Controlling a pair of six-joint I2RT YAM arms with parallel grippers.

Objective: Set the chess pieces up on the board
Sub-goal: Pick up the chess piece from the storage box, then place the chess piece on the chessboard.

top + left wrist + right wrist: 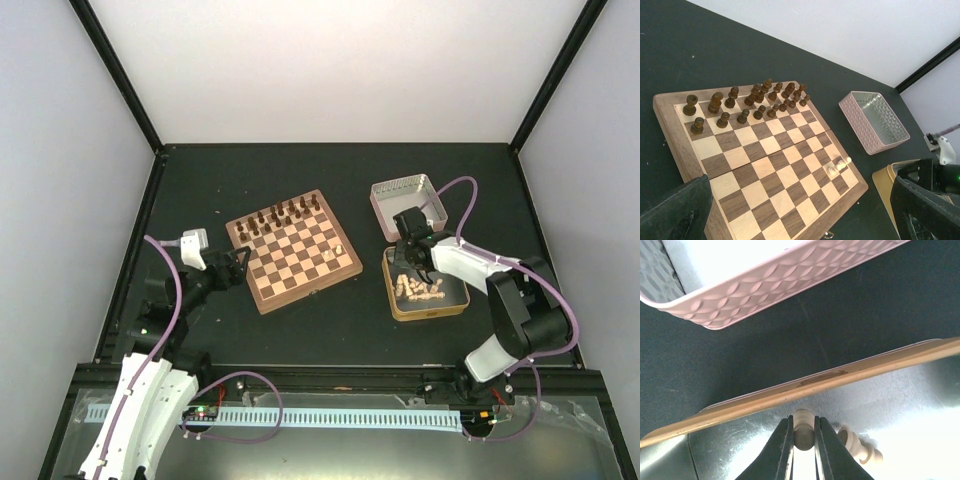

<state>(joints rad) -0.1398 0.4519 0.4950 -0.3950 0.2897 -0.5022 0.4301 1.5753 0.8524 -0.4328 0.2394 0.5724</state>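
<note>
Pale chess pieces (418, 288) lie mostly heaped in the tin (430, 316), right of centre in the top view. A few placed pieces (839, 166) stand near the right edge of the board (293, 250). Dark pieces (280, 215) fill the board's upper rows.

Right gripper (803, 436): clenched on one pale piece (802, 418), with both fingers pressed against its sides low inside the tin. Whether the piece is held upright or on its side cannot be told.

Left gripper (238, 262): spread wide and empty, poised at the board's left edge.

Step in hand, as judged: lifting the grasped piece out of the tin for transfer to the board.

Recommendations:
- Raise it straight up. The tin's rim runs just above the fingertips in the wrist view, and any sideways travel before clearing it risks knocking the piece loose.
- A loose piece (860, 447) lies just right of the fingers. A vertical lift avoids dragging it.
- Keep the squeeze firm, since the piece is small and rounded and likely to slip or pivot.
- Steer clear of the pink basket, which sits just above the tin.
- Lower it onto a vacant square beside the placed pieces, and let go only once the base sits flat.
</note>
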